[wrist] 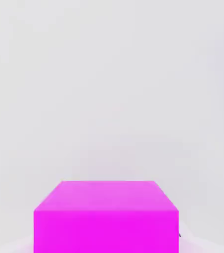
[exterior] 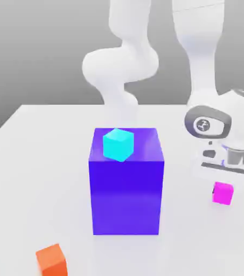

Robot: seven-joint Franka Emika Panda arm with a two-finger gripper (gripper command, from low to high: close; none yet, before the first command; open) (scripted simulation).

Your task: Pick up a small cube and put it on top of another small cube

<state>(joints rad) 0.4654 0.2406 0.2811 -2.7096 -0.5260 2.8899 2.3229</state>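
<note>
Jaws of the gripper [exterior: 222, 190] stand narrow, closed on the small magenta cube [exterior: 223, 193], which sits between them beneath the hand at the exterior view's right. The fingers are hard to make out, their white nearly lost against the pale table [exterior: 43, 178]; a dark sliver shows at one side of the cube. In the hand view the picture's edge cuts off the lower part of the cube, leaving its top face and part of one side visible. Whether the cube touches the table or hangs just above it cannot be told.

The white robot arm [exterior: 121, 63] is cut off at the exterior view's upper edge, and the hand runs close to that view's right edge. The orange cube [exterior: 52, 262] is cropped by the lower edge. The big blue-violet block [exterior: 126, 188] hides the patch of table behind it, and the cyan cube [exterior: 118, 144] covers part of the block's top, where it rests.

Counted, there are three small cubes, one each of magenta, cyan and orange; one big block; one table; one arm with one gripper. The magenta cube is well apart from the block.
</note>
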